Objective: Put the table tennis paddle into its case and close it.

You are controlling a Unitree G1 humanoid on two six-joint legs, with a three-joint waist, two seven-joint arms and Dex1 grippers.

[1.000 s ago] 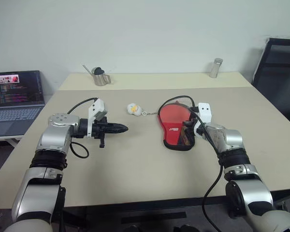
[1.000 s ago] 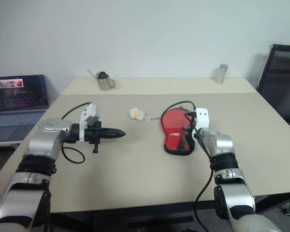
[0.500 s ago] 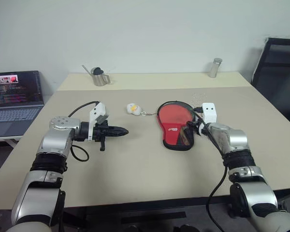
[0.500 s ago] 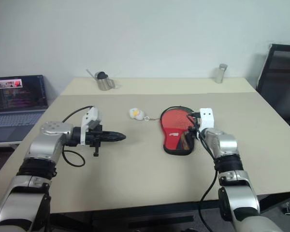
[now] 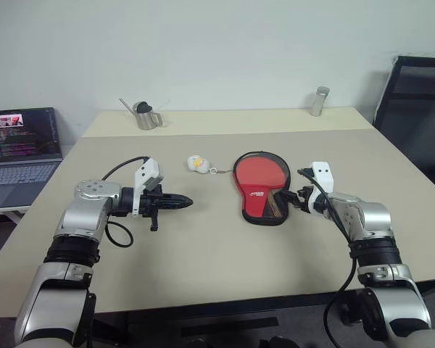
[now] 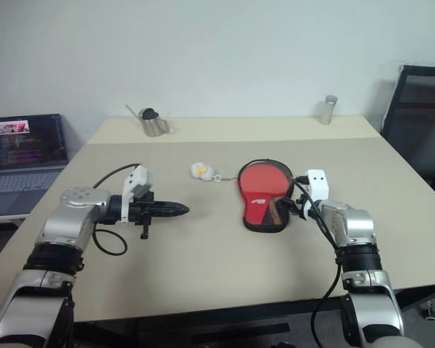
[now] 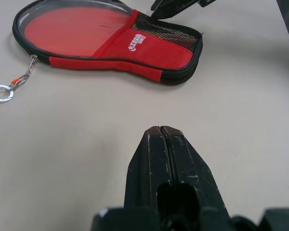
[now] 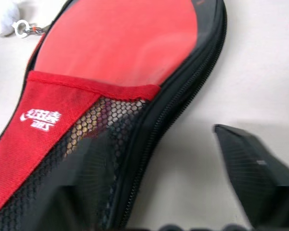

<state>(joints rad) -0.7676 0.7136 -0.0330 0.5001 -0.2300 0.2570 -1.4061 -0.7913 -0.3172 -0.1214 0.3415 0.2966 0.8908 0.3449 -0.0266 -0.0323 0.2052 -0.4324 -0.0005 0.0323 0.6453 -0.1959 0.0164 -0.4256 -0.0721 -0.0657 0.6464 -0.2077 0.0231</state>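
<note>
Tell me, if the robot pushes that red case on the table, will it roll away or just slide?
The case would probably slide, not roll: it lies flat on the table. Its fabric, mesh and zipper edge look soft, so alone it might flop, though something flat inside seems to keep it stiff. The small keyring charm clipped to it would likely drag along.

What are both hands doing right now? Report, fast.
Left hand: closed, holding nothing, above the bare table.
Right hand: open, holding nothing, beside the case.
</note>
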